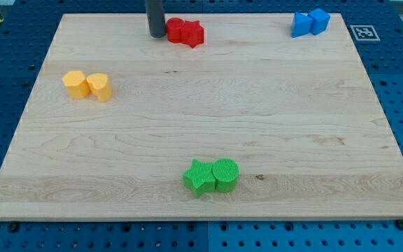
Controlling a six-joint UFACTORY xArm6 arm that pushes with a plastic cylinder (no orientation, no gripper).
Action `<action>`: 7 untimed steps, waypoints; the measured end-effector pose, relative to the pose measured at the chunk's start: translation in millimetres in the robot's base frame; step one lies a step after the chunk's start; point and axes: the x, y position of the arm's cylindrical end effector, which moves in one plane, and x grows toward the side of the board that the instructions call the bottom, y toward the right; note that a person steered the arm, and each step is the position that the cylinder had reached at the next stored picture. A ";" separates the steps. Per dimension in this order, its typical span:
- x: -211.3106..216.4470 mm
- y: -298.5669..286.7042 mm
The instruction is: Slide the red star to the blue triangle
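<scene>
The tip (157, 35) rests on the board (201, 133) near the view's top edge, touching or just beside the left side of a red block (175, 29). The rod holds nothing. The red star (192, 33) sits against that block's right side, so the block lies between tip and star. The blue triangle (300, 25) is far to the view's right, touching a blue cube (319, 21) at the top right corner. Two yellow blocks (87, 85) sit at the left; a green star (199, 178) and green cylinder (224, 174) touch near the bottom.
</scene>
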 end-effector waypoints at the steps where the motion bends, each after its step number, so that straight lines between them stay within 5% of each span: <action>1: 0.0 11.7; 7: -13.4 4.9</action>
